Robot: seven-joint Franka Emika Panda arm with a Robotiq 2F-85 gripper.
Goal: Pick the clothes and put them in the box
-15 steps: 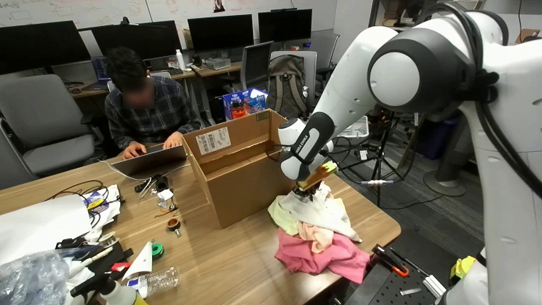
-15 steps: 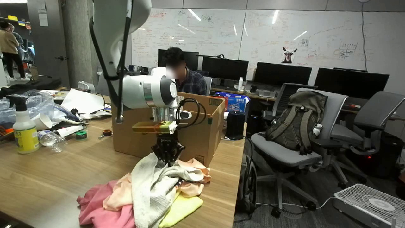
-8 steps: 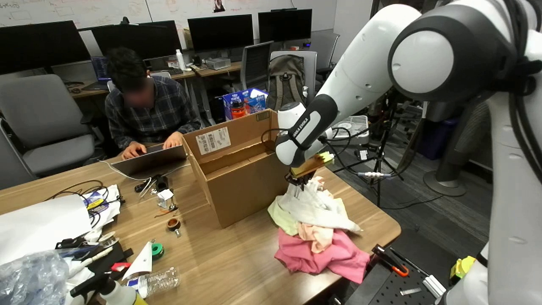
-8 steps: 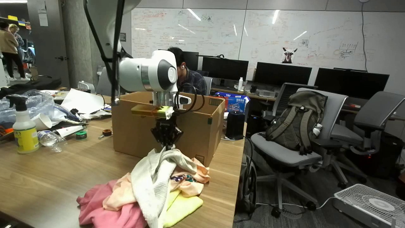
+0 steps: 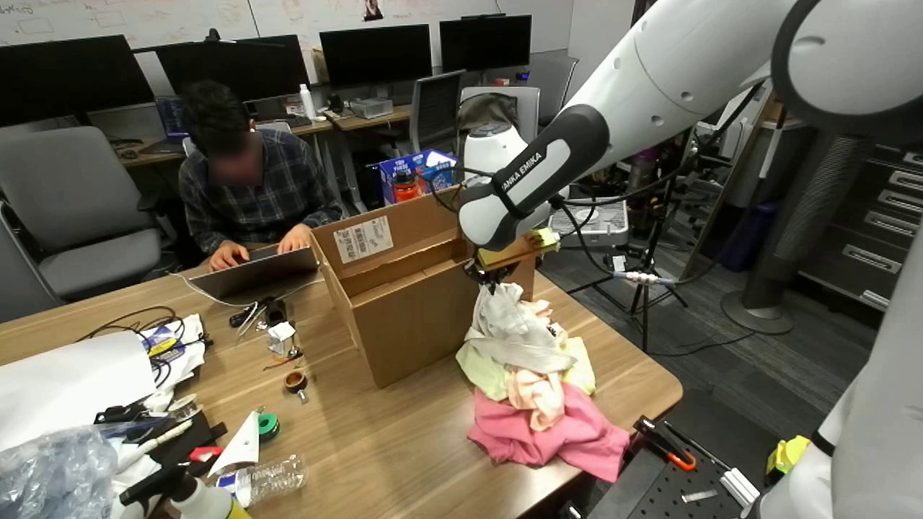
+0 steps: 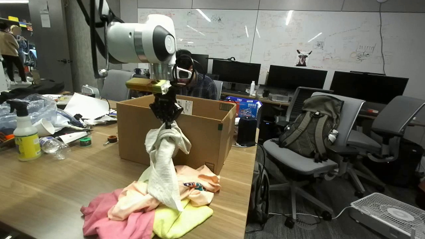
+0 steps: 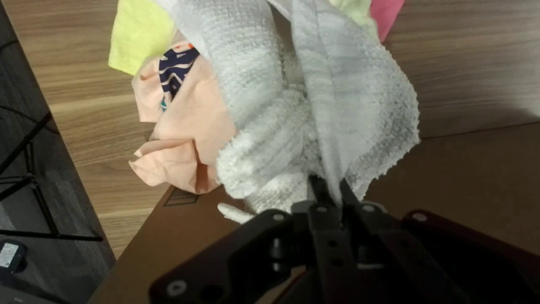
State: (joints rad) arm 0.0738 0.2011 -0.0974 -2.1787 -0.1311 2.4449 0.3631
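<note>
Cardboard box (image 5: 411, 339): open-topped on the table (image 5: 425, 447); I see no cloth in the part of its inside that shows, but its floor is hidden.
Pale green cloth (image 5: 482, 373): just beside the box, waiting its turn.
Pincer (image 5: 492, 287): clamped on a fold of the white cloth (image 5: 508, 324), outside the box and near its wall; I judge the grasp done.
White cloth: hangs from my pincer over the others, so the lift looks partly done; whether its lower end is free of them, I cannot tell. Carrying it over the wall and letting go remain.
Peach cloth (image 5: 539, 398): lies partly on the pink cloth (image 5: 555, 441), not yet picked.
Pink cloth: at the table's edge, not yet picked.
Yellow cloth (image 5: 580, 369): also left to box; possibly one piece with the pale green.
</note>
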